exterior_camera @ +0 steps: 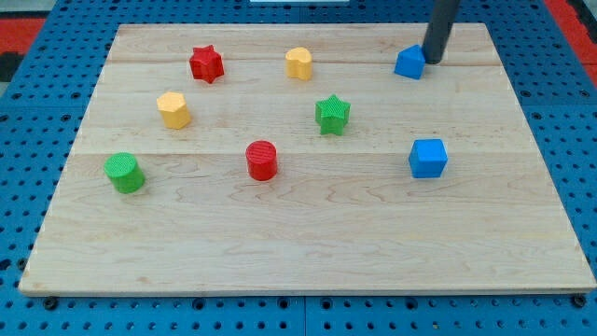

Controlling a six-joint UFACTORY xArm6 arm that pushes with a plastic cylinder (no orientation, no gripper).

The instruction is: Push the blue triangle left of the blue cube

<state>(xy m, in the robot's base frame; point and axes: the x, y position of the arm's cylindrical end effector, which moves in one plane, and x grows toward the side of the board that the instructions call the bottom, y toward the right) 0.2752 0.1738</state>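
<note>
The blue triangle (409, 63) lies near the view's top right of the wooden board (308, 243). The blue cube (428, 158) sits below it, toward the view's right middle. My tip (432, 60) is the lower end of a dark rod coming down from the view's top. It stands right next to the blue triangle's right side, touching or nearly touching it. The triangle is above the cube and slightly left of it.
A red star (206, 63) and a yellow block (298, 63) sit along the top. A yellow hexagon-like block (173, 109), a green star (332, 114), a red cylinder (262, 160) and a green cylinder (123, 173) are spread across the board's left and middle.
</note>
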